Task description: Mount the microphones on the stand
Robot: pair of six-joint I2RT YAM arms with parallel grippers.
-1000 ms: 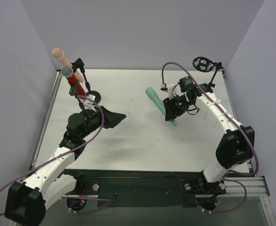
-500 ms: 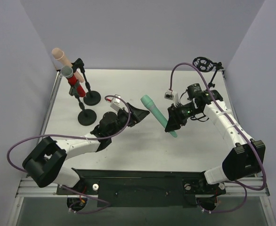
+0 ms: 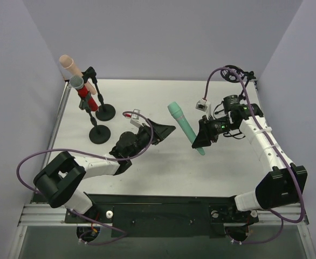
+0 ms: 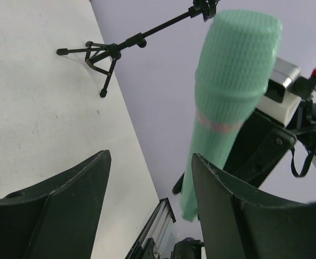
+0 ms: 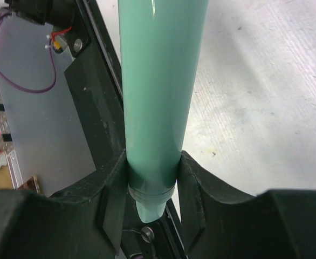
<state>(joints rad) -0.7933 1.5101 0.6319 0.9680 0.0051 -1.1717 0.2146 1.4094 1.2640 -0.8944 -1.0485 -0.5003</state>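
The right claw [image 5: 152, 186] is clamped on the lower end of the smooth teal-green plastic stick microphone [image 5: 160, 81]. Its two black fingers [image 5: 110, 183] press the barrel from either side, and only the tapered tail pokes out below them. From that grip the microphone slants up and away toward the left claw [image 3: 160, 131], mesh head leading, clear of the white table [image 3: 147, 97] beneath. The left claw stands open with nothing between its jaws. In its wrist view the teal head rises just beyond one fingertip [image 4: 222, 189], near it but apparently not touching.

A second ago the left claw was back beside the stands on its outer side. The arm has since swung across to the middle of the table and now faces the microphone, while the right claw has kept its hold and only shifted a little. This looks like the start of a handover or a two-handed regrip, not yet a placement.

Out past the left claw, two black round-based stands [image 3: 99, 134] already carry the pale peach-pink microphone [image 3: 70, 65] and the glittery red microphone with a silver mesh head [image 3: 84, 93]. Behind the right claw, at the far corner, a black tripod stand with a ring-shaped clip [image 3: 232, 71] holds nothing, so the teal one is probably the last to mount
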